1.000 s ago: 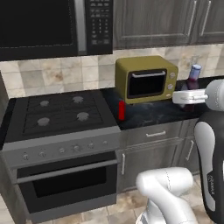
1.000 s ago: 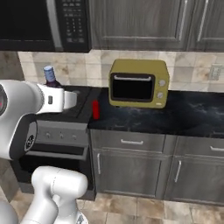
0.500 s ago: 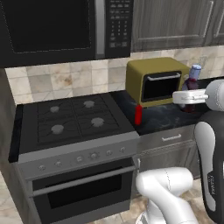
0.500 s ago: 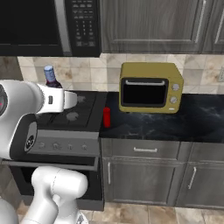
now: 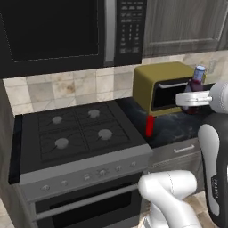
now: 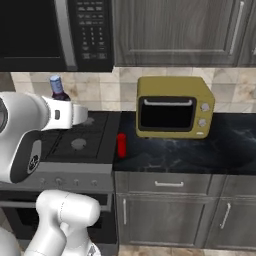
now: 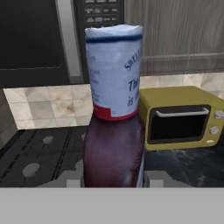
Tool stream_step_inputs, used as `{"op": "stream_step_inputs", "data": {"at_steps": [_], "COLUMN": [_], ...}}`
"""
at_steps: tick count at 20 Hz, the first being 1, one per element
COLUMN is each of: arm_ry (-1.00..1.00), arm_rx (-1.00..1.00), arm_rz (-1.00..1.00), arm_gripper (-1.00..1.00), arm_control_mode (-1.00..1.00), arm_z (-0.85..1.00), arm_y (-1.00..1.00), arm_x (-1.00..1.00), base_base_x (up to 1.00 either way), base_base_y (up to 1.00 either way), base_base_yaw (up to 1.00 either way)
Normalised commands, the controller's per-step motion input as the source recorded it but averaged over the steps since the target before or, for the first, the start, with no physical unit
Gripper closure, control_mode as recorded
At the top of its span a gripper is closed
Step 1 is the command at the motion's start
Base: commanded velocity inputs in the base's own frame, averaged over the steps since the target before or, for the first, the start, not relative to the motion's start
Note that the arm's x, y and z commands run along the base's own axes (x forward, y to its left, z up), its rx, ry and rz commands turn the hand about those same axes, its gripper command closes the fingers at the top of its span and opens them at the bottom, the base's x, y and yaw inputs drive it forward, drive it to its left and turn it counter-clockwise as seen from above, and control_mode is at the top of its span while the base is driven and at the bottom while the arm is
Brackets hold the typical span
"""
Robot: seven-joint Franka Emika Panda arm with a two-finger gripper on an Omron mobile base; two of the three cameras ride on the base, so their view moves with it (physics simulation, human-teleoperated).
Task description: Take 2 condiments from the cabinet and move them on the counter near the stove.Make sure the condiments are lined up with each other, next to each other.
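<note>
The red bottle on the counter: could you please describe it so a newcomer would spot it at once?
Start at the black stove and look just past its right edge, onto the dark counter. There, in front of the yellow toaster oven, stands a small red bottle, upright. It is the only red thing on the counter.

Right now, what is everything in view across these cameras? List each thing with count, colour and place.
Brown bottle: one, dark brown with pale blue cap, held upright in the air by the fingers.
Red squeeze bottle: one, red, upright on the counter beside the stove.
Stove: one, black, four grey burners, left of the counter.
Counter: one, black marble-look, over grey drawers.
Toaster oven: one, olive-yellow, on the counter.
Microwave: one, black, above the stove.
Wall cabinets: dark grey, closed, above the counter.
Fingers: two, shut on the brown bottle.
</note>
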Motion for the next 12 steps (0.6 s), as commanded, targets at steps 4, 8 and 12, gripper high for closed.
{"op": "stream_step_inputs", "data": {"at_steps": [4,8,12], "arm_ry": [0.00,0.00,0.00], "arm_rx": [0.00,0.00,0.00], "arm_rz": [0.00,0.00,0.00], "arm_gripper": [1.00,1.00,1.00], "arm_control_mode": [1.00,1.00,1.00], "arm_z": [0.00,0.00,0.00], "arm_y": [0.00,0.00,0.00], "arm_x": [0.00,0.00,0.00], "base_base_x": [0.60,0.51,0.38], "base_base_y": [0.09,0.11,0.11], "base_base_yaw": [-0.07,-0.08,-0.07]}}
